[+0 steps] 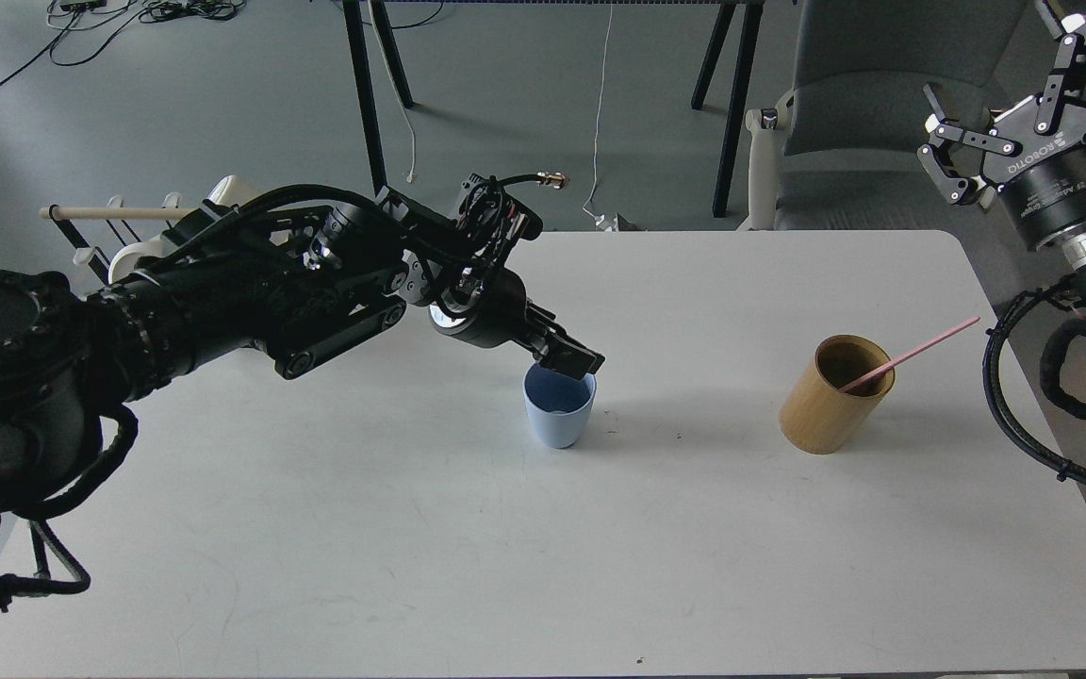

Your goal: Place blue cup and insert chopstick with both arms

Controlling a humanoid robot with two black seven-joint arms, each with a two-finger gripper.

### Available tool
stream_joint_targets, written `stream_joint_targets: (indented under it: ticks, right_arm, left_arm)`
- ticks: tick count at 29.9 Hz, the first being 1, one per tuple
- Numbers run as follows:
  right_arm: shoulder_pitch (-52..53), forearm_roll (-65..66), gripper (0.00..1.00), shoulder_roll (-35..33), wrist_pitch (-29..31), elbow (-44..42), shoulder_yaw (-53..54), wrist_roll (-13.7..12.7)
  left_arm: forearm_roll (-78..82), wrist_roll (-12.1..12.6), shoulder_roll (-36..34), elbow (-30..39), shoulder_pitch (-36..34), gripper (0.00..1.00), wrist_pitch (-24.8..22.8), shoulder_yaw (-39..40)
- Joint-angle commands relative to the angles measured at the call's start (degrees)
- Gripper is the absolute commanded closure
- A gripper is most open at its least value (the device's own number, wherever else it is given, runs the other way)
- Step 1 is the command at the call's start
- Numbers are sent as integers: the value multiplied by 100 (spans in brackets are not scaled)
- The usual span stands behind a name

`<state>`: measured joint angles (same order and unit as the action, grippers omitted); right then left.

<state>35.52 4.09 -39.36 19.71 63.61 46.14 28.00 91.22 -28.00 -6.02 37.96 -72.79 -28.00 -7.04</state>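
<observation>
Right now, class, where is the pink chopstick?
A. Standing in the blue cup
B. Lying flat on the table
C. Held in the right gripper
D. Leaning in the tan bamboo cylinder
D: the pink chopstick has its lower end inside the bamboo cylinder and leans out over its rim, while the blue cup holds no stick and the right gripper is away from it.

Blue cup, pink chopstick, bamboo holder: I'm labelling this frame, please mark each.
blue cup (557,420), head view, front wall.
pink chopstick (925,348), head view, mid shaft.
bamboo holder (821,420), head view, outer wall.

white table (694,528), bamboo cylinder (830,410), grey chair (882,94)
</observation>
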Motion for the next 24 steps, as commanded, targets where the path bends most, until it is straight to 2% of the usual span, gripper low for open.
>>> stream_joint_targets:
  ticks: [1, 3, 6, 11, 17, 24]
  right_arm:
    - [25, 118, 3, -158, 6, 63, 9, 0]
    - [121, 398, 4, -466, -46, 134, 17, 0]
    - [262, 1091, 4, -844, -642, 370, 0, 0]
    - [201, 2857, 4, -1389, -2188, 897, -26, 0]
    - [-501, 4308, 5, -1671, -4692, 1592, -263, 0]
    - [-1239, 4961, 5, -1697, -4771, 1567, -325, 0]
  left_arm:
    - [-104, 0, -223, 132, 2, 8, 0, 413]
    - [-227, 0, -434, 272, 2, 7, 0, 711]
    - [-849, 0, -768, 405, 80, 6, 0, 1309]
    - [-2317, 0, -1392, 414, 528, 5, 0, 2319]
    - [-3960, 0, -1849, 799, 1397, 5, 0, 3585]
    - [-5965, 0, -1991, 1275, 2391, 3, 0, 4974]
